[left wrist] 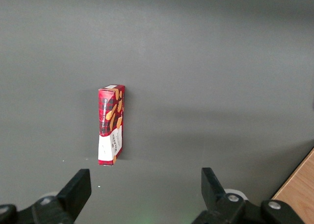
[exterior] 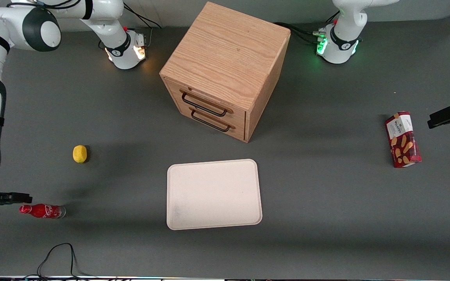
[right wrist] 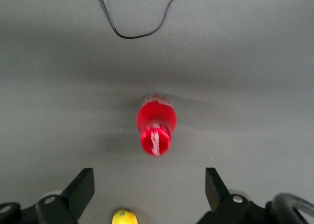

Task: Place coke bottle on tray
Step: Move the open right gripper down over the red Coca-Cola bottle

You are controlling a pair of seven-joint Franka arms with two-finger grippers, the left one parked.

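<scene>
The coke bottle [exterior: 42,211], small and red with white script, stands upright on the grey table toward the working arm's end, near the table's front edge. In the right wrist view I look down on its red cap [right wrist: 156,127]. My right gripper [right wrist: 148,185] is open and empty, its fingers spread wide, hovering above the table just short of the bottle. In the front view the gripper [exterior: 12,197] shows at the frame's edge beside the bottle's cap. The cream tray [exterior: 214,194] lies flat and bare at the table's middle, in front of the cabinet.
A yellow lemon [exterior: 79,153] lies farther from the front camera than the bottle; it also shows in the right wrist view [right wrist: 124,217]. A wooden drawer cabinet [exterior: 225,70] stands mid-table. A red biscuit box [exterior: 403,139] lies toward the parked arm's end. A black cable [exterior: 55,255] loops near the front edge.
</scene>
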